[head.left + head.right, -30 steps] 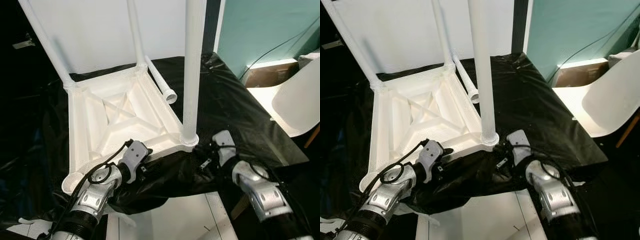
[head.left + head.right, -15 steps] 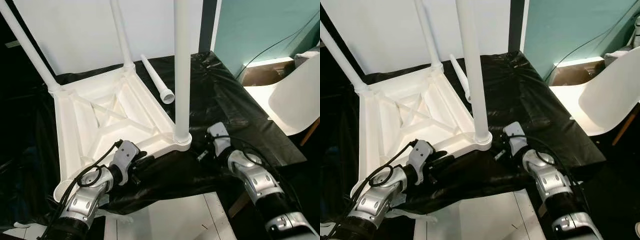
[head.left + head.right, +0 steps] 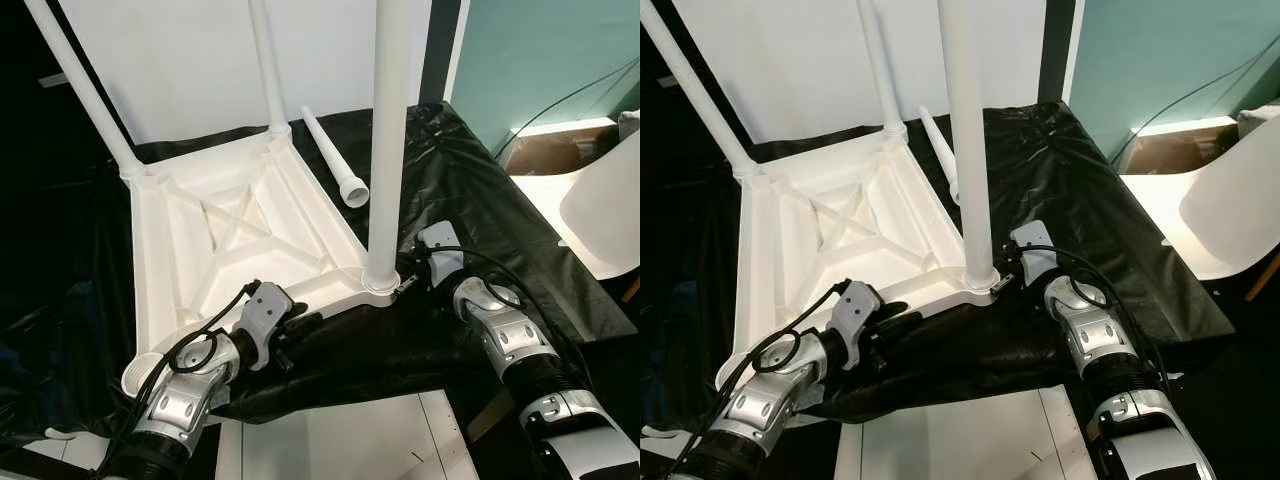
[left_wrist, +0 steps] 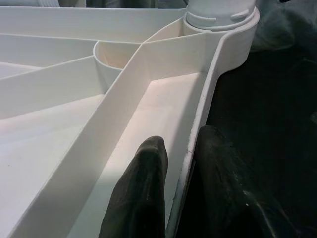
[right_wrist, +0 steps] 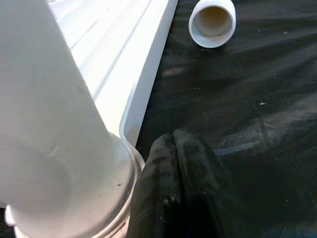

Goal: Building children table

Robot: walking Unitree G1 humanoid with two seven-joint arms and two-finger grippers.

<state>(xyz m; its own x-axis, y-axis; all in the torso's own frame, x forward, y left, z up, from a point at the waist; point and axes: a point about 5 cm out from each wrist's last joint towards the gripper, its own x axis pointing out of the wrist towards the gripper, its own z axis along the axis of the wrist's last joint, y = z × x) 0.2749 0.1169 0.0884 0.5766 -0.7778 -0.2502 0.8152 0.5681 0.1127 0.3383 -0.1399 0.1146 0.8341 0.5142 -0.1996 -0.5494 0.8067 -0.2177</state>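
Note:
A white children's table lies upside down on a black sheet. Three white legs stand up from its corners, the near right leg being the closest. A loose fourth leg lies on the sheet beyond it, its open end facing my right wrist camera. My left gripper is shut on the table's near rim, one finger inside the rim and one outside. My right gripper is shut with nothing held, its fingertips right beside the base of the near right leg.
A white chair stands to the right past the sheet's edge, with a brown box behind it. A white board rises at the back. Pale floor shows under the sheet's front edge.
The camera has shifted a little. My right gripper has moved forward, closer to the base of the near right leg. My left gripper stays on the rim.

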